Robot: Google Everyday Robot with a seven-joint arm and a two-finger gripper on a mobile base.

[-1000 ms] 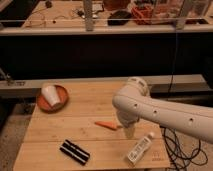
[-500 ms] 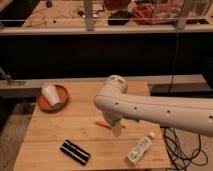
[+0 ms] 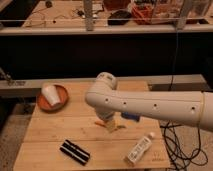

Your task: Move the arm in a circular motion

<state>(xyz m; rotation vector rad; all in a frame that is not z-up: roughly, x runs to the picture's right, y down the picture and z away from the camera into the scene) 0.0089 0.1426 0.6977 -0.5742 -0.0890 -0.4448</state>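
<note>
The large glossy white tubular robot arm (image 3: 150, 102) reaches in from the right over the pale slatted wooden table (image 3: 50, 135). Its tapered beige gripper (image 3: 111, 124) points down close above the table's middle, beside a small orange stick (image 3: 99, 122). Whether the gripper is open or closed cannot be told. The arm looks stiff and heavy. The task probably calls for no grasp, only a sweep that clears the white plastic bottle (image 3: 139, 149) and the black rectangular bar (image 3: 75, 151) at the table's front.

wooden table (image 3: 50, 131) before a dark wall (image 3: 60, 55), cluttered bench (image 3: 60, 15) behind.
</note>
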